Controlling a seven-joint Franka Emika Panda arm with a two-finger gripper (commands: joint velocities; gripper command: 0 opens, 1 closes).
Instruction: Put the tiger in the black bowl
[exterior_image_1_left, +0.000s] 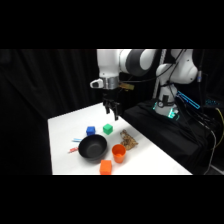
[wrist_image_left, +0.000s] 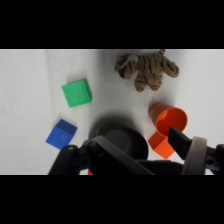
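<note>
Landmark: black bowl (exterior_image_1_left: 93, 148), on the white table (exterior_image_1_left: 65, 125) toward its near-left part.
Tiger: lies on the table (wrist_image_left: 30, 85), right of and a little behind the bowl in the side view (exterior_image_1_left: 128, 139), close to the table's right edge. Not in the bowl yet.
Tiger in wrist view: at the top of the frame (wrist_image_left: 147, 68), beyond the bowl (wrist_image_left: 120, 137); long axis runs roughly across the frame, legs toward the bowl.
Gripper: hangs above the table (exterior_image_1_left: 113, 111), behind the bowl and over the green cube (exterior_image_1_left: 107, 129), well clear of everything. Holds nothing.
Fingers: spread open; the wrist view shows a wide gap between them.
Key relation: tiger lies right of and nearer than the gripper, lower down. My guess is the arm must travel that way and descend.
Crowding: orange cup (exterior_image_1_left: 119, 152) sits just right of the bowl, between bowl and tiger; orange cube (exterior_image_1_left: 105, 167) in front of the bowl; blue cube (exterior_image_1_left: 90, 131) behind it.
Open room: bare table around the tiger on its far side; the right edge is near, so approach from above looks safest.
</note>
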